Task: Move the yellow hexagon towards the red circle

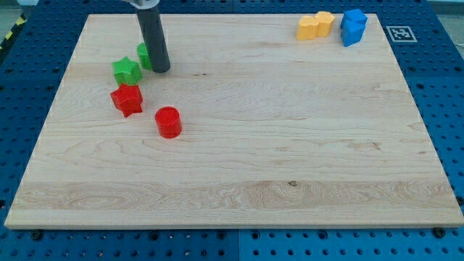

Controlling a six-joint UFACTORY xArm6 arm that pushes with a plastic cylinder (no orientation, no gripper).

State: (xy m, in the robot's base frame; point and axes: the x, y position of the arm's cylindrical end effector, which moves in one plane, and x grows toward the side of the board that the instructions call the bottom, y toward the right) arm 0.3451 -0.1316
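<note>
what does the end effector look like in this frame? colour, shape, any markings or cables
A plain straight cylinder, dark grey to black with a faint sheen, uniform in width down to my tip. At the view's top edge it meets a lighter, silvery fitting that is mostly cut off. No markings, labels, cables or sleeves show on the visible part. The rest of the arm is out of frame.

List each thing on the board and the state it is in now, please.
My tip: down on the board, against a green block it partly hides.
Green star: flat, touching the red star.
Red star: flat, below the green star.
Red circle: upright, apart from the rest.
Yellow blocks: two, touching, untouched, far from the tip.
Blue blocks: clustered at the yellow ones' right.
</note>
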